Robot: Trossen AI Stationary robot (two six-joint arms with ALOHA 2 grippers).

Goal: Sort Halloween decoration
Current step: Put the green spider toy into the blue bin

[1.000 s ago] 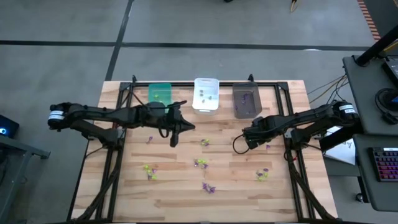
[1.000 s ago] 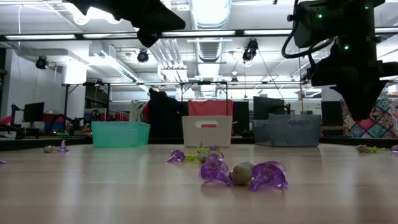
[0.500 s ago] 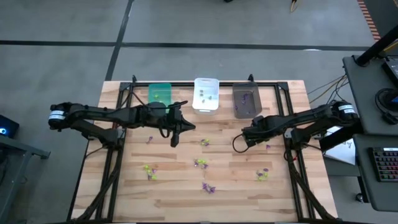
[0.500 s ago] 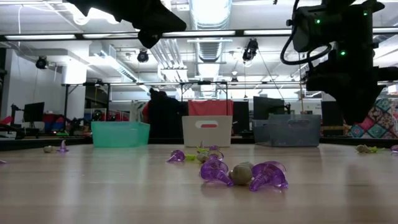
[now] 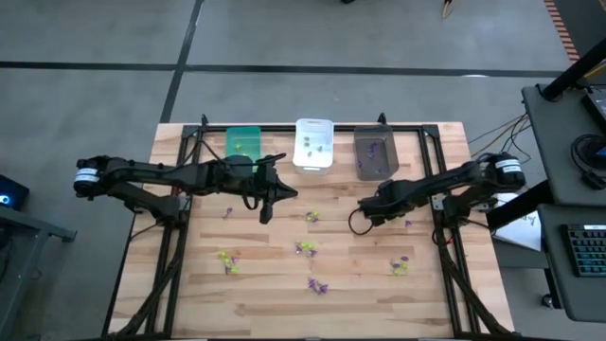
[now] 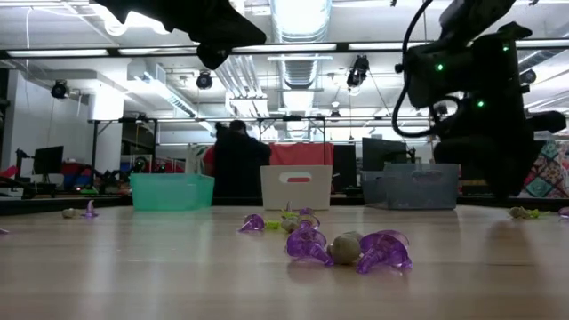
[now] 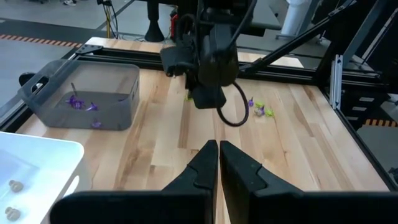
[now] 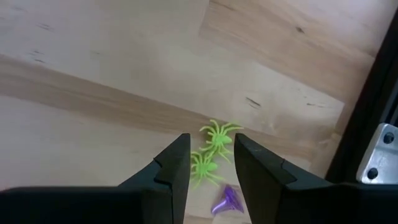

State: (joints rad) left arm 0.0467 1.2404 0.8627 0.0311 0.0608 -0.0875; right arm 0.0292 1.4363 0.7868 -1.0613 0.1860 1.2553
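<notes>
Small spiky decorations lie scattered on the wooden table (image 5: 189, 284): yellow-green ones (image 5: 227, 258) and purple ones (image 5: 317, 284). My right gripper (image 8: 211, 142) points down, open, just above two yellow-green spiders (image 8: 217, 137). One spider shows between its fingertips and the other (image 8: 202, 167) farther back between the fingers. A purple piece (image 8: 227, 199) lies beside them. In the high view this gripper (image 5: 365, 216) hides them. My left gripper (image 7: 217, 146) is shut and empty, hovering above the table's middle left (image 5: 264, 214).
Three bins stand along the far edge: green (image 5: 243, 142), white (image 5: 313, 144) and dark grey (image 5: 375, 152), the grey one holding purple pieces (image 7: 76, 102). Black frame rails (image 5: 445, 237) run along the table's sides. A person (image 6: 236, 164) stands beyond the table.
My right gripper has come down toward the table and shifted a little toward the table's left. The decorations on the table have not moved.
</notes>
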